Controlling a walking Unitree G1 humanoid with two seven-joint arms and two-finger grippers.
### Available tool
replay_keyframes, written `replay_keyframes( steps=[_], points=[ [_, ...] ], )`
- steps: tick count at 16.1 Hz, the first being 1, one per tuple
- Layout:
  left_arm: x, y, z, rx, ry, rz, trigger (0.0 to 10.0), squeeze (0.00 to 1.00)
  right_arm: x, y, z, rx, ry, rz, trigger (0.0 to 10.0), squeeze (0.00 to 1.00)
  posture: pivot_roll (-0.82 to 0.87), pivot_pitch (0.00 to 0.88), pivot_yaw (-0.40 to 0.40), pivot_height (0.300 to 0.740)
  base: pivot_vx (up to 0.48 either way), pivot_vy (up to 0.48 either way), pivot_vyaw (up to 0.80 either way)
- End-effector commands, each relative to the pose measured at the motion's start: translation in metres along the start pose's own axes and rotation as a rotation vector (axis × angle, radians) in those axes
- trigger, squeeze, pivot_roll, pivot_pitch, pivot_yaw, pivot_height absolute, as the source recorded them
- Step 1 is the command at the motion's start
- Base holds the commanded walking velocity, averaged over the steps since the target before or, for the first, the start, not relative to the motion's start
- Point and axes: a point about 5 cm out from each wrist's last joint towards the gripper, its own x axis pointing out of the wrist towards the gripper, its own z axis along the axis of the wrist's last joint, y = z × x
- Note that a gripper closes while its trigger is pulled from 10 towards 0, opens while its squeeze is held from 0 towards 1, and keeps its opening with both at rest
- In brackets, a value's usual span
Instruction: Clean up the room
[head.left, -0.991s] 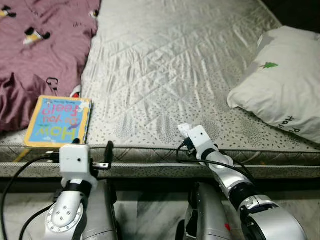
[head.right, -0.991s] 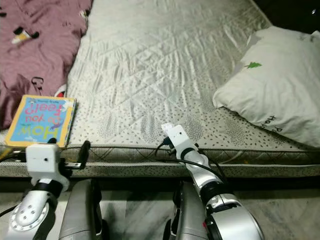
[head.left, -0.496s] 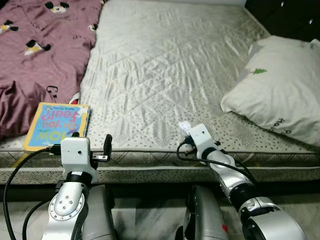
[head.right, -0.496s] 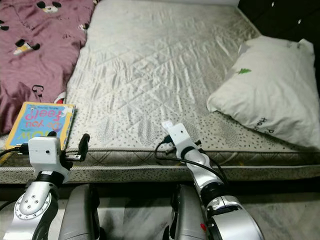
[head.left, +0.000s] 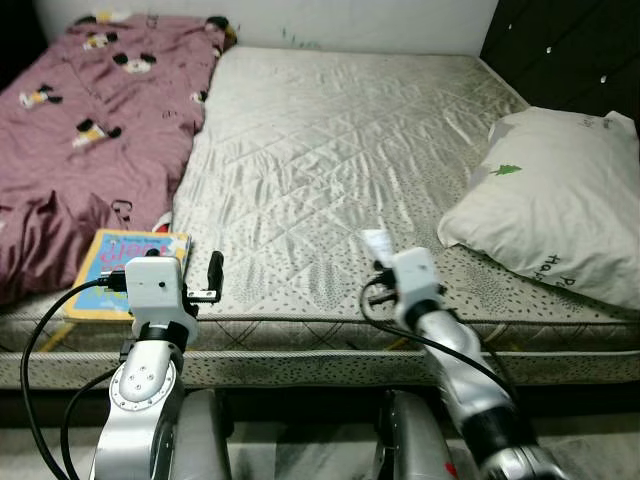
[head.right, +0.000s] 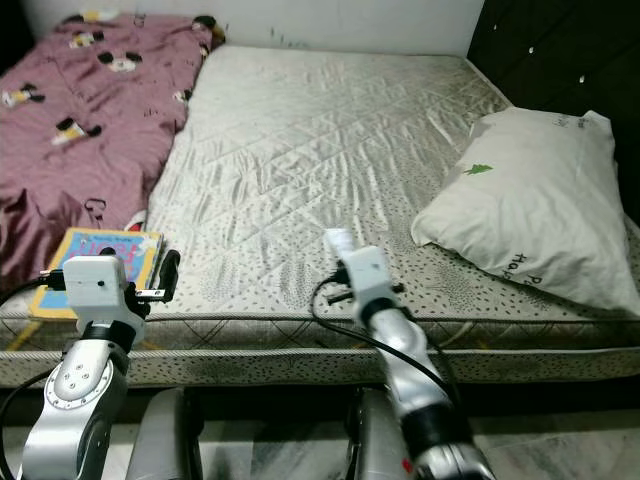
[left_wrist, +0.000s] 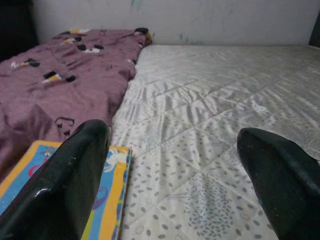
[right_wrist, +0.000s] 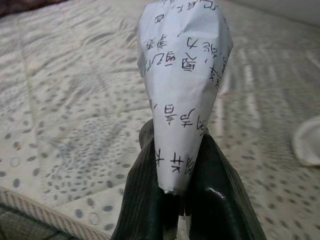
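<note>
Centrally, lower frame: right gripper (right_wrist: 175, 200) pinches a printed paper scrap (right_wrist: 182, 90) above the mattress (head.left: 340, 150). Left gripper (left_wrist: 175, 170), fingers wide, hovers by the book (head.left: 115, 265), lower left.

Counts: 1 bed mattress (head.left: 330, 150), 1 maroon blanket (head.left: 90, 130), 1 white pillow (head.left: 555, 200), 1 picture book (head.left: 115, 262), 1 printed paper scrap (right_wrist: 182, 85). Robot: 2 arms, 2 hands: left hand (left_wrist: 175, 180) with fingers apart, right hand (right_wrist: 175, 200) pinching the paper scrap.
</note>
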Motion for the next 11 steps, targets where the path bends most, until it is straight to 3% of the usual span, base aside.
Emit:
replay_keyframes(
  steps=[1, 3, 4, 5, 6, 7, 8, 9, 11],
  points=[
    [0.005, 0.002, 0.0, 0.007, -0.006, -0.007, 10.0, 0.0, -0.002, -0.006, 0.011, 0.018, -0.042, -0.034, 0.0, 0.0, 0.04, 0.0, -0.026, 0.527, 0.0, 0.0, 0.0],
    [0.012, 0.007, 0.0, 0.009, -0.004, 0.016, 10.0, 0.0, -0.004, -0.009, 0.017, 0.018, -0.055, -0.044, 0.0, 0.0, 0.03, 0.0, -0.018, 0.527, 0.0, 0.0, 0.0],
    [0.017, 0.009, 0.001, 0.004, -0.005, 0.03, 10.0, 0.0, -0.005, -0.014, 0.024, 0.016, -0.081, -0.087, 6.1, 0.0, 0.03, 0.0, -0.014, 0.527, 0.0, 0.0, 0.0],
    [0.023, 0.011, 0.003, -0.02, -0.001, 0.061, 10.0, 0.0, -0.004, -0.02, 0.03, 0.01, -0.083, -0.14, 10.0, 0.0, 0.02, 0.0, -0.008, 0.527, 0.0, 0.0, 0.0],
    [0.032, 0.014, 0.005, 0.083, 0.043, 0.16, 10.0, 0.0, -0.003, -0.025, 0.042, 0.046, -0.145, -0.181, 10.0, 0.0, 0.01, 0.0, 0.006, 0.527, 0.0, 0.0, 0.0],
    [0.034, 0.014, 0.006, 0.099, 0.045, 0.168, 10.0, 0.0, -0.002, -0.024, 0.044, 0.079, -0.167, -0.16, 10.0, 0.0, 0.01, 0.0, 0.006, 0.527, 0.0, 0.0, 0.0],
    [0.038, 0.006, 0.011, -0.001, -0.029, 0.0, 10.0, 0.0, 0.0, -0.024, 0.051, 0.162, -0.205, -0.166, 10.0, 0.0, 0.0, 0.0, 0.014, 0.527, 0.0, 0.0, 0.0],
    [0.038, 0.004, 0.014, -0.037, -0.055, -0.043, 10.0, 0.0, 0.0, -0.025, 0.054, 0.155, -0.207, -0.191, 10.0, 0.0, 0.0, 0.0, 0.014, 0.527, 0.0, 0.0, 0.0],
    [0.039, 0.003, 0.011, -0.058, -0.035, -0.019, 10.0, 0.0, -0.002, -0.019, 0.054, 0.18, -0.194, -0.168, 10.0, 0.0, -0.01, 0.0, 0.01, 0.527, 0.0, 0.0, 0.0]
  ],
)
